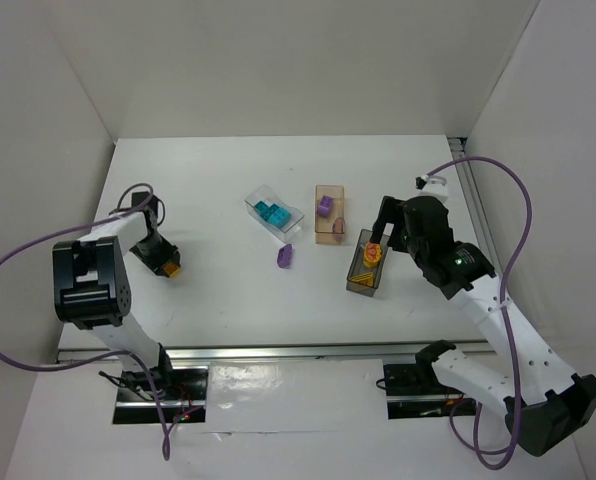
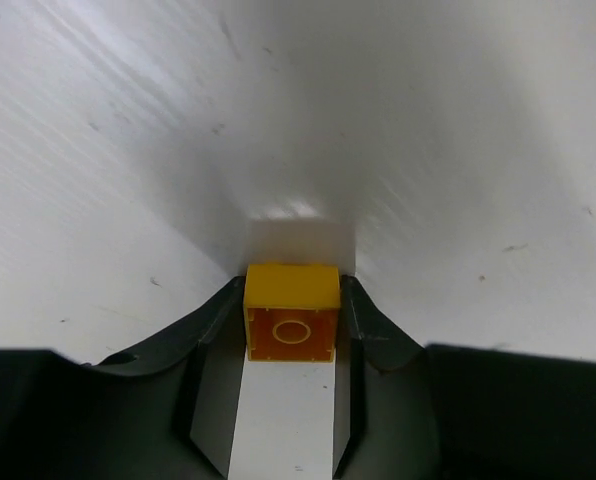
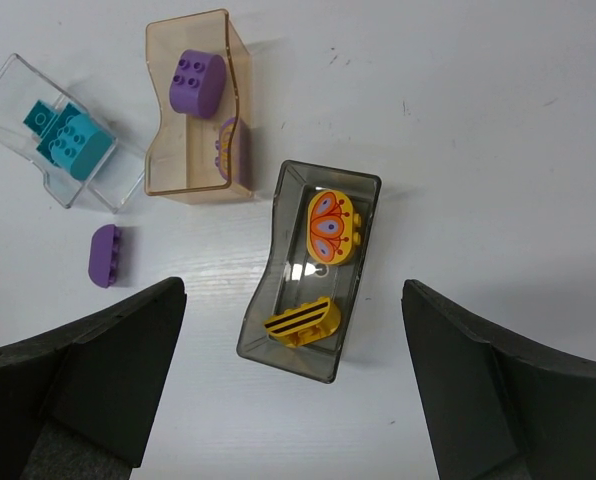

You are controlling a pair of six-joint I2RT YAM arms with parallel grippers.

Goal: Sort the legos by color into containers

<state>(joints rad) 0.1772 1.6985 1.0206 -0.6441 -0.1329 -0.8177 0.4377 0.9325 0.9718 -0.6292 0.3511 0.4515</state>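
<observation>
The left end effector (image 2: 291, 300) is pinching a yellow brick (image 2: 291, 312): both fingers (image 2: 210, 345) press against its sides, the brick sits right at their tips, and its hollow underside with a round tube faces the wrist camera. The white bench (image 2: 428, 150) lies just beyond the tips. The right end effector (image 3: 290, 292) is spread wide and holds nothing. It hangs over the smoky dark grey bin (image 3: 344, 300), which lies between its two fingers (image 3: 98, 370) in the wrist view. Inside that bin, an orange rounded brick (image 3: 330, 225) with a butterfly print lies toward the far end from this end effector, and a yellow brick with black stripes (image 3: 300, 322) lies at the end nearer to it. Ahead and to its left stands the amber bin (image 3: 163, 120) holding two purple bricks (image 3: 196, 80). Further left of that is the clear bin (image 3: 18, 85) with teal bricks (image 3: 70, 138) inside. A loose purple brick (image 3: 105, 255) lies on the bench just ahead of the right end effector's left finger, outside all three bins.
</observation>
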